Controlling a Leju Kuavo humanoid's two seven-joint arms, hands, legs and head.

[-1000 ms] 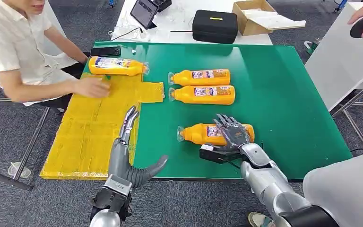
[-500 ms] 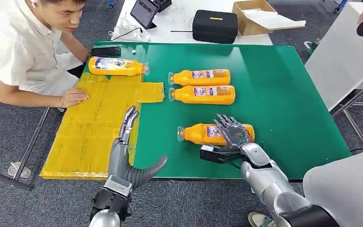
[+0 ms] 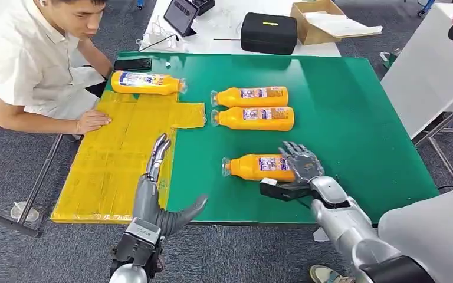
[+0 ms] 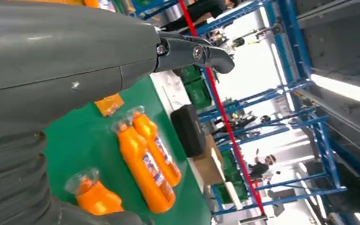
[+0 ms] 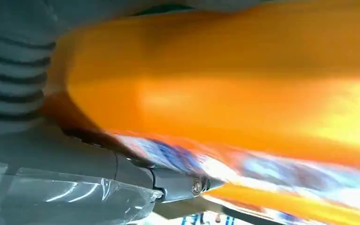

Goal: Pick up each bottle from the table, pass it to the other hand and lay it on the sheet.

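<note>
A: Green table (image 3: pixel 354 118) from the head view — status?

B: Near bottle (image 3: pixel 258 167) lies on its side, well apart from the yellow sheet (image 3: pixel 118 159). Right hand (image 3: pixel 298 166) wraps its base end. Left hand (image 3: pixel 156 188) hovers with fingers spread, holding nothing.

A: Left wrist view?

B: Two more bottles (image 4: pixel 151 159) lie side by side on the green.

A: Right wrist view?

B: Orange bottle wall pressed against the hand — grip appears closed on it. Judged rigid plastic, smooth, moderately heavy if full; take hold at mid-body, not the film-wrapped cap.
</note>
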